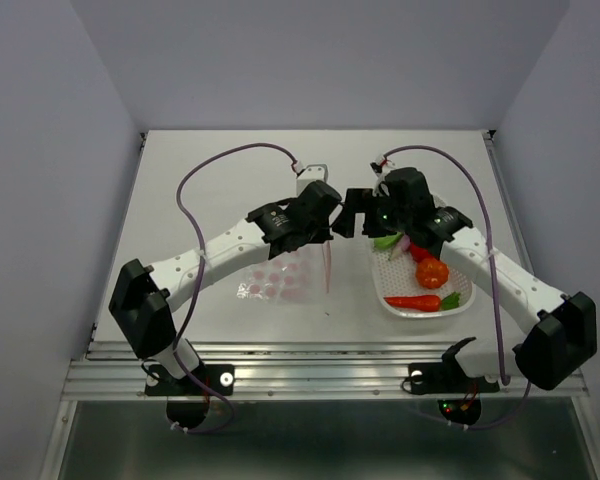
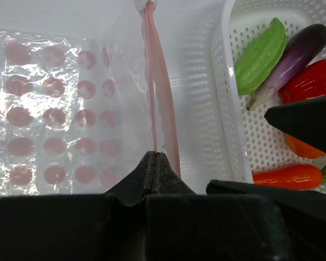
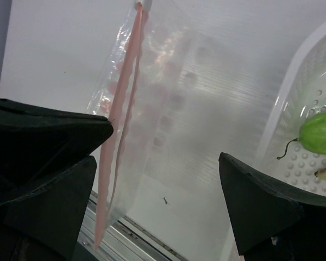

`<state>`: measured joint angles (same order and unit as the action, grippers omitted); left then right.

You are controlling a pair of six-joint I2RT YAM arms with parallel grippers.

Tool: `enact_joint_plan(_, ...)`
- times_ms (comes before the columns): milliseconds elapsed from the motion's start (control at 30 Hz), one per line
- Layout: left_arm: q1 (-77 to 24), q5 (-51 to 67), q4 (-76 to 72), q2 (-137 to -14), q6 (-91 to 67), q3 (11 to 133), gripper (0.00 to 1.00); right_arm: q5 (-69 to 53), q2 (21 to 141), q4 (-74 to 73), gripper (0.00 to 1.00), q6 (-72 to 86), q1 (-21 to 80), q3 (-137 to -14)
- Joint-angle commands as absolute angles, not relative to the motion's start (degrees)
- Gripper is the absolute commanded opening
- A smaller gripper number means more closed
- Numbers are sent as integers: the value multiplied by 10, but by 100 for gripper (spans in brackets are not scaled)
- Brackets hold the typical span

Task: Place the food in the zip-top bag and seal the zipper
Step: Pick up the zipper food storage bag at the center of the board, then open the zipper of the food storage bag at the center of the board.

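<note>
1. Two hands meet over mid-counter. The left hand is pinched shut on the zipper, and its fingers hide the gripped end.
2. Wide apart and holding nothing, the right hand frames the zip-top bag in its wrist view. Contact cannot be judged.
3. Both arms reach inward with elbows out, so the hands nearly face each other.
4. One bag hangs by its raised zipper edge, its dotted body trailing toward 7 o'clock onto the counter.
5. One white basket sits at 5 o'clock from the right hand and holds all the food, five pieces:
   - one green pod
   - one eggplant
   - one red pepper
   - one pumpkin, partly hidden by a dark finger only in the left wrist view
   - one carrot, its green top still on
</note>
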<state>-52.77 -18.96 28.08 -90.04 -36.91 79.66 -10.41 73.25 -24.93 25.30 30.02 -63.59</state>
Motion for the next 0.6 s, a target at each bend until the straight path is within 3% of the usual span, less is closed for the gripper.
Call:
enact_joint_plan(0, -528, -208, 282, -878, -379, 823, 0, -36, 757, -224, 100, 272, 326, -676)
enact_joint_plan(567, -529, -193, 269, -873, -383, 817, 0, -16, 824, -197, 100, 309, 355, -681)
